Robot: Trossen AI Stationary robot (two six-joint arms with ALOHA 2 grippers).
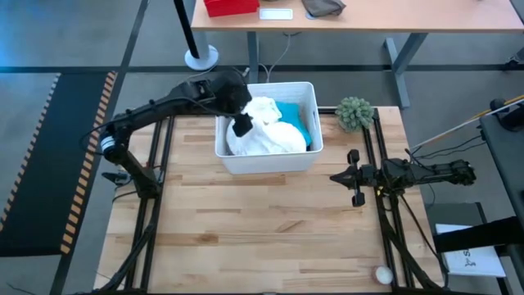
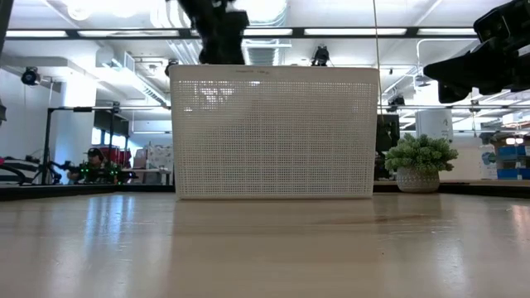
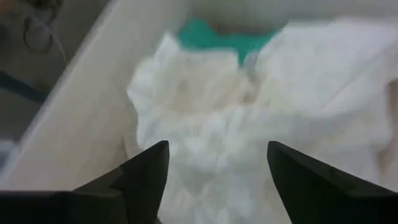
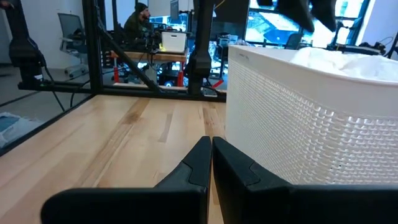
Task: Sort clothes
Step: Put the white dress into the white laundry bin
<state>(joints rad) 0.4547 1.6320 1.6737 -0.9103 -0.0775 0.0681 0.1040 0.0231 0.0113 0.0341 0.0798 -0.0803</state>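
High view: I see the left gripper [image 1: 242, 125] spread above the white shirt [image 1: 266, 135] in the basket [image 1: 270, 161]; right gripper [image 1: 352, 176] clenched, empty.

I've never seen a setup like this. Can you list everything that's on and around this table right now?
Basket: one, white slatted plastic, at the table's far middle.
White clothes: a heap, count unclear, filling the basket.
Turquoise piece: one, in the basket beside the white heap, toward its right.
Potted plant: one, green, at the table's far right, beside the basket.
Table: one, light wood.
Person: one, seated in the room beyond.
Left pincer: black, open, over the white clothes in the basket.
Right pincer: black, shut, at the table's right, pointing at the basket.
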